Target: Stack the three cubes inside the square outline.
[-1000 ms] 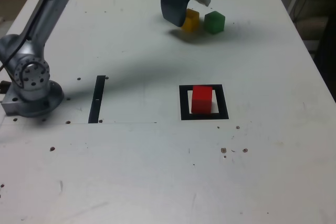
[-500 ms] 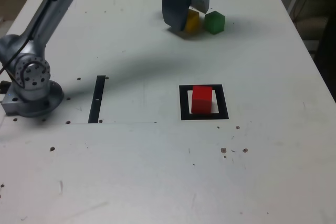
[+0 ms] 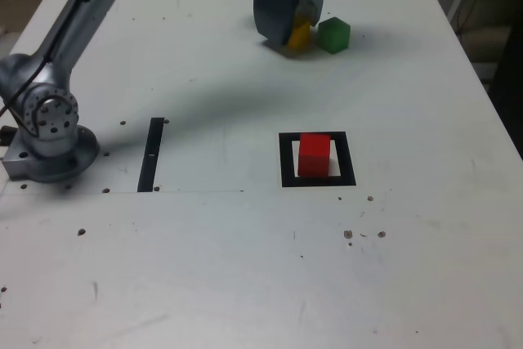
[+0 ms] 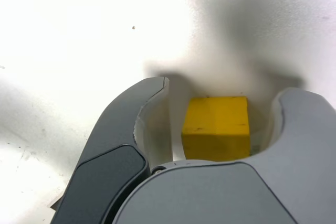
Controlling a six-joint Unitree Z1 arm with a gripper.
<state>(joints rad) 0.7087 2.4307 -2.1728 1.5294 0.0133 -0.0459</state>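
Your end effector (image 3: 296, 22) is straddling the yellow cube (image 4: 216, 127) at the desk's (image 3: 245, 267) far side, jaws parted with gaps showing; the green cube (image 3: 333, 34) is sitting just beside, the red cube (image 3: 314, 155) inside the square outline (image 3: 286, 161)

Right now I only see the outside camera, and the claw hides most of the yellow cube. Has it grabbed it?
Observer: Not yet. In the wrist view the yellow cube sits between the fingers of the claw, with a gap on each side.
Visitor: Is the green cube caught in there too?
Observer: No. The green cube does not show in the wrist view; only the yellow one lies between the fingers, with bare table beyond it.
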